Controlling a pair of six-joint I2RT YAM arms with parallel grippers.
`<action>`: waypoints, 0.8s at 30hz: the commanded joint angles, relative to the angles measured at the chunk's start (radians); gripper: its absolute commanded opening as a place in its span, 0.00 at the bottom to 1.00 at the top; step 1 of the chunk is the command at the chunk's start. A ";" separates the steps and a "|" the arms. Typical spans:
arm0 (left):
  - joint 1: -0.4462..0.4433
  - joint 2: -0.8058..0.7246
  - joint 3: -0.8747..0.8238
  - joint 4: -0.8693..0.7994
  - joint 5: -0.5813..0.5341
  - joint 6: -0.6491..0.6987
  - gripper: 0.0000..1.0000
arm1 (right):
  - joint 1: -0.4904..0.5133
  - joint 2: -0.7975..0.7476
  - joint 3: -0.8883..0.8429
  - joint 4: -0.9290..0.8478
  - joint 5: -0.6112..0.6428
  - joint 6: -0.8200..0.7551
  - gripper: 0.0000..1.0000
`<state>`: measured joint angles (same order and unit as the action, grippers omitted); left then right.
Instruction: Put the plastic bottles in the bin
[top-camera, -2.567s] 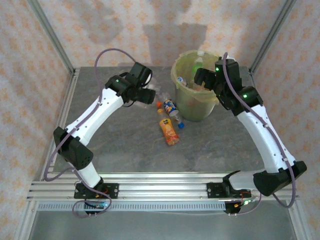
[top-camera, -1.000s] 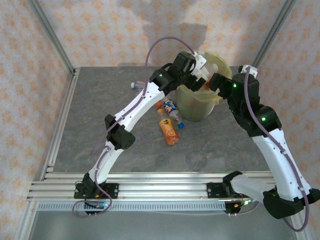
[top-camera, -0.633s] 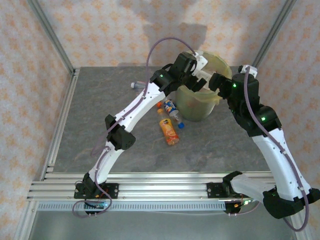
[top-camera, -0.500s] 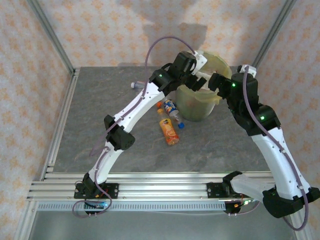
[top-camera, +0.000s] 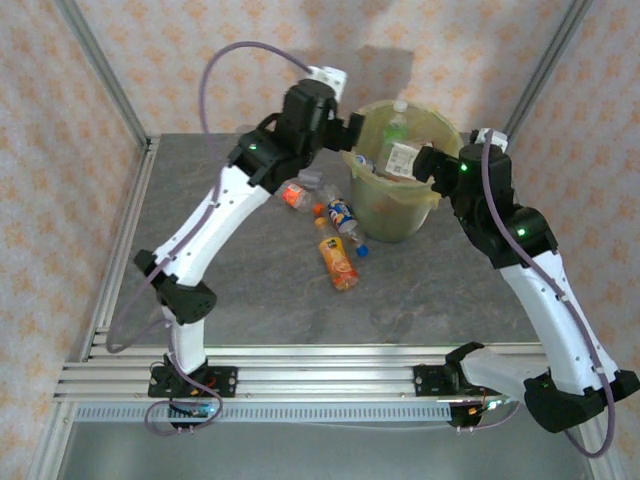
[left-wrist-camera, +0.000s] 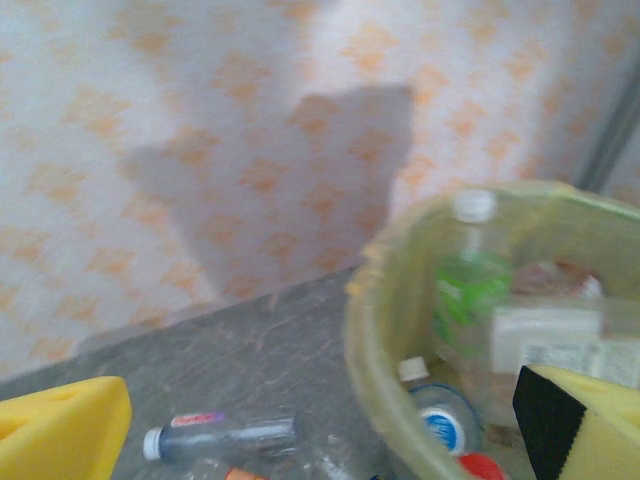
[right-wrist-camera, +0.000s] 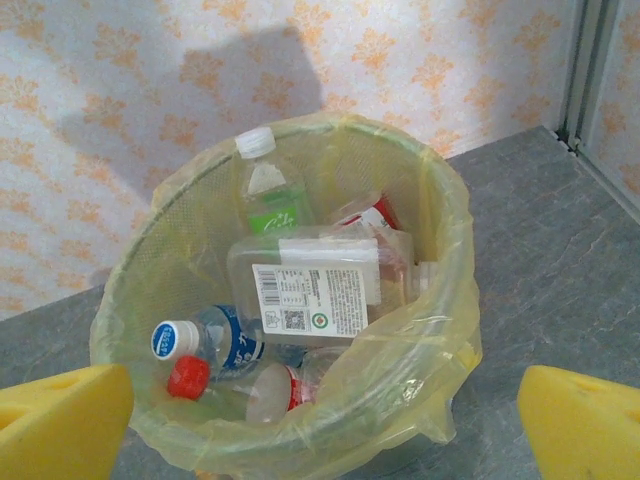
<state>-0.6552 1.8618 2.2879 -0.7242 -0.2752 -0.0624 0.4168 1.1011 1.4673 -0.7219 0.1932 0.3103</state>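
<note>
both claws gape wide, empty: left gripper (left-wrist-camera: 320, 426) beside the bin's (top-camera: 395, 215) left rim, right gripper (right-wrist-camera: 320, 420) over its right rim. plastic bottles (right-wrist-camera: 315, 295) lie inside it; an orange bottle (top-camera: 340, 262) and a red-labelled bottle (top-camera: 293, 195) lie on the table (top-camera: 250, 285) alongside. likely between pickups: next, lower a claw over 1.

White label (right-wrist-camera: 318, 298): bore a QR code and fine print, too small to read.
Green label (right-wrist-camera: 275, 218): showed pale lettering, illegible.
Orange bottle (top-camera: 340, 262): wrapper print was too small to read.
</note>
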 joint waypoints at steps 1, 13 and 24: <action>0.087 -0.067 -0.100 -0.022 -0.071 -0.212 1.00 | 0.018 0.020 0.032 -0.029 -0.039 -0.031 0.99; 0.318 -0.291 -0.614 0.042 -0.061 -0.559 1.00 | 0.350 0.268 0.151 -0.165 0.196 -0.135 0.99; 0.477 -0.507 -1.002 0.083 -0.112 -0.744 1.00 | 0.507 0.534 0.192 -0.240 0.097 -0.081 0.83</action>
<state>-0.1997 1.3949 1.3407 -0.6670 -0.3332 -0.7197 0.9142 1.5963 1.6306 -0.9024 0.3172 0.2081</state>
